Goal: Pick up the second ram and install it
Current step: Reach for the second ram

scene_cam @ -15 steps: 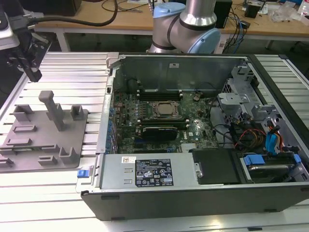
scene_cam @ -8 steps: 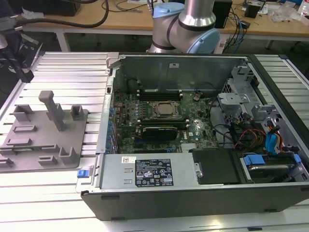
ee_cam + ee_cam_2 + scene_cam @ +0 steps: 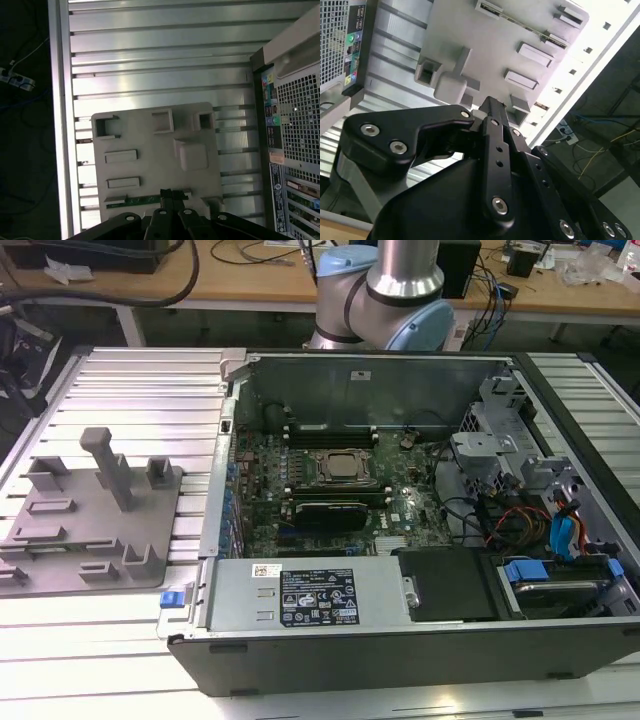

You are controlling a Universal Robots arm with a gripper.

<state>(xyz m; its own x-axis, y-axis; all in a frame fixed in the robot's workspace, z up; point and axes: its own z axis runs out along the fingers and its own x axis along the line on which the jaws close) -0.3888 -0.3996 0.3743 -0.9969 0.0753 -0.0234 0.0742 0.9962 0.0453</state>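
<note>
Presently the gripper (image 3: 167,194), jaws together and empty, hangs over the second ram (image 3: 135,201), which lies crosswise to them in the fixture plate (image 3: 150,150), at 9 o'clock from the case (image 3: 400,670).

Second ram (image 3: 135,201) lies on the fixture plate (image 3: 90,540) — case (image 3: 400,660) at the exterior view's right.

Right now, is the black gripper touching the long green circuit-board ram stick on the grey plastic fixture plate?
Apart. In the second wrist view, bare grey fixture plate shows between the tip of the gripper and the green ram stick.
</note>
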